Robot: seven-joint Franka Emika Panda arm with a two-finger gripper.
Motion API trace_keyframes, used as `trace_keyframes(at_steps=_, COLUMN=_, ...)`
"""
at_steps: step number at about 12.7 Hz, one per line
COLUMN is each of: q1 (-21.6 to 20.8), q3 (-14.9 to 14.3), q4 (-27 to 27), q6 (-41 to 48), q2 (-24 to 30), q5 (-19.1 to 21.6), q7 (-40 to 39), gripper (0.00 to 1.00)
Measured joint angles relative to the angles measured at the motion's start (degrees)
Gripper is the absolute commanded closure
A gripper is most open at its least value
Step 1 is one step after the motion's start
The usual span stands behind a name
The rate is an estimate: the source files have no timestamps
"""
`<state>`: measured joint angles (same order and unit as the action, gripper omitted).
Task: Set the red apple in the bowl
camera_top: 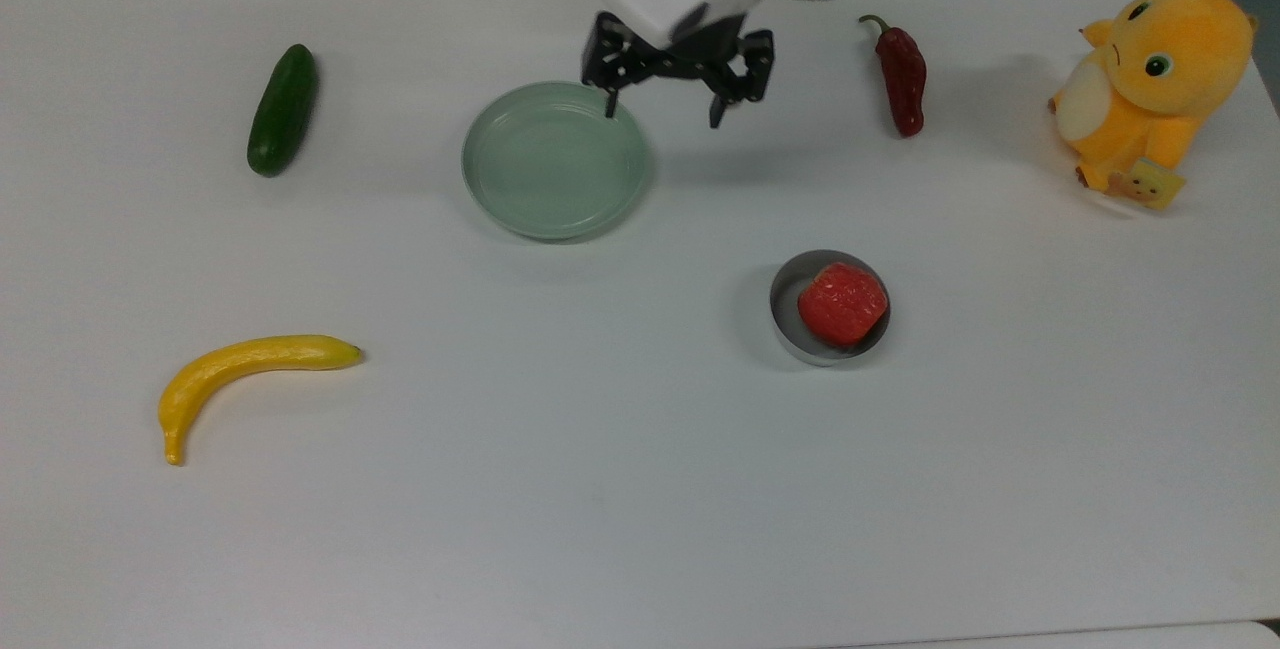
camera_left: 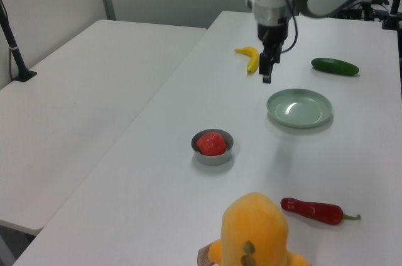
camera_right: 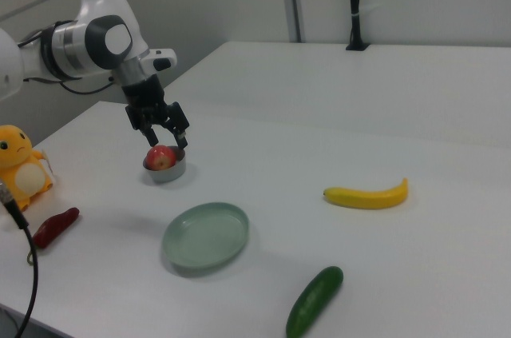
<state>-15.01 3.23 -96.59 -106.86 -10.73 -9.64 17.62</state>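
Top view: red apple [camera_top: 842, 303] sat inside bowl [camera_top: 786, 325]. Gripper [camera_top: 664, 114] hung empty, fingers spread wide, above far rim of pale green dish [camera_top: 556, 160], well apart from bowl.

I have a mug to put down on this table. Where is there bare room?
The widest bare patch in the top view runs along the bottom edge, below the banana and the bowl holding the apple. There is also room between banana and bowl. It is tighter near the gripper, green dish, chili pepper and plush toy.
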Motion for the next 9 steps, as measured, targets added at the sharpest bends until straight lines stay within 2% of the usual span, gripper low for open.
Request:
trace_keyframes(at_steps=3, q1=1.2, q3=-4.4, q4=-2.7, q6=0.0, q2=5.1, q5=6.5, q7=-3.3, gripper=0.00)
trace_keyframes(at_steps=5, q1=3.3, q3=-5.6, q4=-3.0, q6=0.0, q2=6.2, q5=10.9, q7=-7.7, gripper=0.00)
trace_keyframes(at_steps=9, q1=3.7, q3=-5.6, q4=-3.5, q6=0.0, q2=6.2, q5=11.8, q7=-8.5, gripper=0.00)
